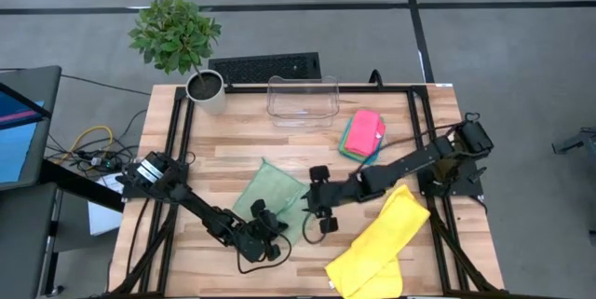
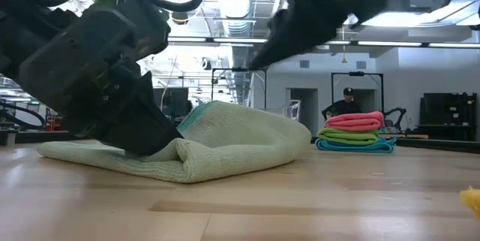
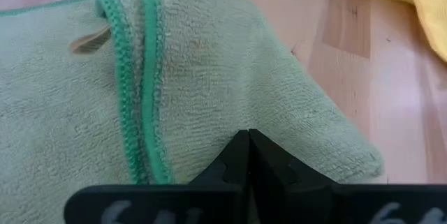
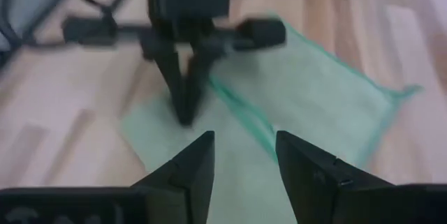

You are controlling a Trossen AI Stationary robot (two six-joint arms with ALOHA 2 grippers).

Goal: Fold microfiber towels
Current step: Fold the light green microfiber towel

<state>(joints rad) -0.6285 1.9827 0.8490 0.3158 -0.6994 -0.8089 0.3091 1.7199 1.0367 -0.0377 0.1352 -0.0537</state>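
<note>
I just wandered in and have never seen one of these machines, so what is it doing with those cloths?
It is folding towels. The left end effector is shut on the pale sage green towel, pressing a folded-over edge down on the wooden table. The right end effector hangs open beside that towel. A yellow towel lies crumpled nearby, and a stack of folded towels sits by the clear bin.

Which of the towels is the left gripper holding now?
The pale green towel, half folded mid-table. The left gripper pinches its edge; the yellow towel and the stacked towels lie untouched.
</note>
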